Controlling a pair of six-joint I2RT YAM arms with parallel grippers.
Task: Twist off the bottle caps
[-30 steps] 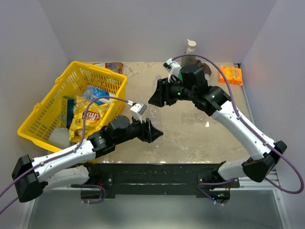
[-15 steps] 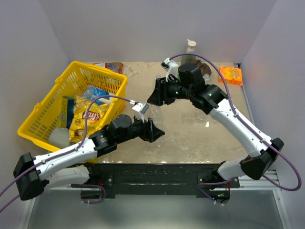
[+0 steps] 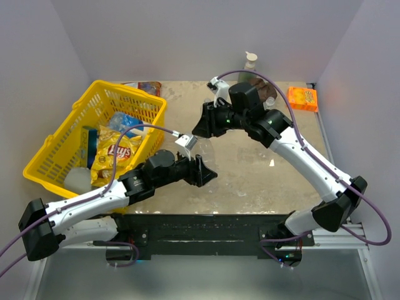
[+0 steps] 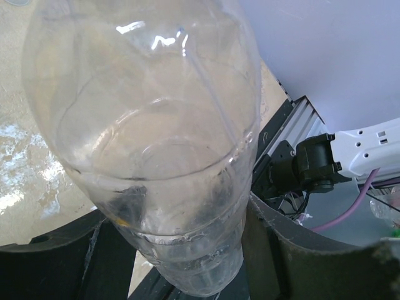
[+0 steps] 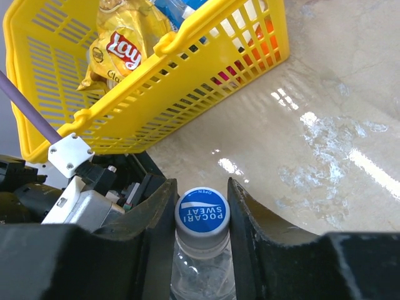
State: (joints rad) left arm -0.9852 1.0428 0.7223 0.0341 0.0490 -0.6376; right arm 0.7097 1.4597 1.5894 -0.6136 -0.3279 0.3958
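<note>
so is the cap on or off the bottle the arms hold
On: the blue cap sits atop the bottle neck, pinched by the right gripper.

On the right wrist view, the round blue plastic bottle cap (image 5: 201, 214) reads "POCARI SWEAT" in white, with a tiny "OPEN" near its rim. The yellow crinkled chip bag (image 5: 122, 47) shows the red "Lay's" logo, and the top view shows the same logo on that bag (image 3: 119, 153).

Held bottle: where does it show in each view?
Top external: bottle mid-table, between left gripper and right gripper.
Left wrist: bottle fills the frame, fingers flanking its lower end.
Right wrist: bottle bottom centre, blue cap between the fingers.
Shared landmark: yellow basket, in top external and right wrist; absent in left wrist.
</note>
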